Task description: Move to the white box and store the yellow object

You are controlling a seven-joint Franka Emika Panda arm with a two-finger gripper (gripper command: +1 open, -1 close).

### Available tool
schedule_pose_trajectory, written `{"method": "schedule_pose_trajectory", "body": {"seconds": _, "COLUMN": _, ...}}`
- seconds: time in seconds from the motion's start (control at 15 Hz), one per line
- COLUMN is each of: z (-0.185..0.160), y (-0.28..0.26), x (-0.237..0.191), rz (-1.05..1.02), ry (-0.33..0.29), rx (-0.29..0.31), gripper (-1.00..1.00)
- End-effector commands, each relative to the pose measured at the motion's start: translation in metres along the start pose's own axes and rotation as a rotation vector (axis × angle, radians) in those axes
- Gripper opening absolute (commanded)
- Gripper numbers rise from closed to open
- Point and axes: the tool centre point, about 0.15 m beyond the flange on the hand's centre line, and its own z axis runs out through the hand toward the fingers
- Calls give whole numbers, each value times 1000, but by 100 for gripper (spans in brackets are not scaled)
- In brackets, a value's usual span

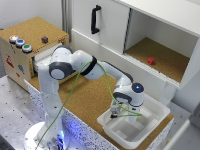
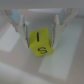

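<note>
Exterior view: the white arm (image 1: 75, 67) reaches from its base at lower left to the lower right of the frame, where the gripper (image 1: 121, 113) hangs inside the white box (image 1: 150, 125). The box rests on the cork-topped counter (image 1: 90, 100) at lower right.

Wrist view: the yellow object (image 2: 41, 42) sits between the two fingers (image 2: 22, 27), both pads touching its sides; the fingers are clamped on the cube. Black markings show on its faces. Pale tub floor lies behind it; whether the cube touches the floor cannot be told.

Surroundings: a wooden box (image 1: 27, 50) with coloured buttons stands at upper left. A white cabinet (image 1: 145, 35) with a black handle (image 1: 95, 19) fills the upper right; a small red cube (image 1: 151, 61) lies in its open compartment.
</note>
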Motion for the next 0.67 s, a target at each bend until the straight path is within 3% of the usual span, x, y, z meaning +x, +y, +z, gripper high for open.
{"method": "schedule_pose_trajectory", "body": {"seconds": 0.0, "z": -21, "y": -16, "x": -15, "rz": -14, "ry": 42, "rx": 22, "gripper": 100}}
{"method": "schedule_pose_trajectory", "body": {"seconds": 0.13, "z": -41, "y": -30, "x": -20, "rz": -53, "ry": 78, "rx": 16, "gripper": 100}}
{"method": "schedule_pose_trajectory", "body": {"seconds": 0.27, "z": -70, "y": -46, "x": -27, "rz": -54, "ry": 112, "rx": 67, "gripper": 100}}
{"method": "schedule_pose_trajectory", "body": {"seconds": 0.4, "z": -127, "y": -83, "x": -36, "rz": -168, "ry": 241, "rx": 65, "gripper": 100}}
{"method": "schedule_pose_trajectory", "body": {"seconds": 0.47, "z": -139, "y": -96, "x": -39, "rz": -228, "ry": 252, "rx": 41, "gripper": 100}}
{"method": "schedule_pose_trajectory", "body": {"seconds": 0.6, "z": -147, "y": -124, "x": -53, "rz": -412, "ry": 240, "rx": -76, "gripper": 100}}
